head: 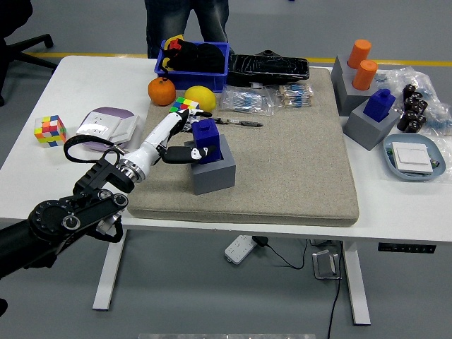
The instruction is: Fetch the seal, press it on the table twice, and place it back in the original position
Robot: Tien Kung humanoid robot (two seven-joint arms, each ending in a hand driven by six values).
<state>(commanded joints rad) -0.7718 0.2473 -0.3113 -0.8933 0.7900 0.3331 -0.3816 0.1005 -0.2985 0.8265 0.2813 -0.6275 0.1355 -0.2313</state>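
A blue seal (207, 138) stands in the top of a grey holder block (214, 172) on the left part of the grey mat (296, 162). My left hand (185, 135) comes in from the lower left and is shut on the seal. Its fingers (182, 119) lie along the seal's far left side and the thumb (185, 154) crosses its near side. The seal sits slightly raised and tilted in the holder. My right hand is out of view.
Behind the hand lie a Rubik's cube (183, 106), a lemon (200, 94), an orange (161, 90) and a blue bin (194, 60). A second blue seal (382, 103) and orange cylinders (361, 63) stand in holders at the right. A person (187, 18) stands at the far side.
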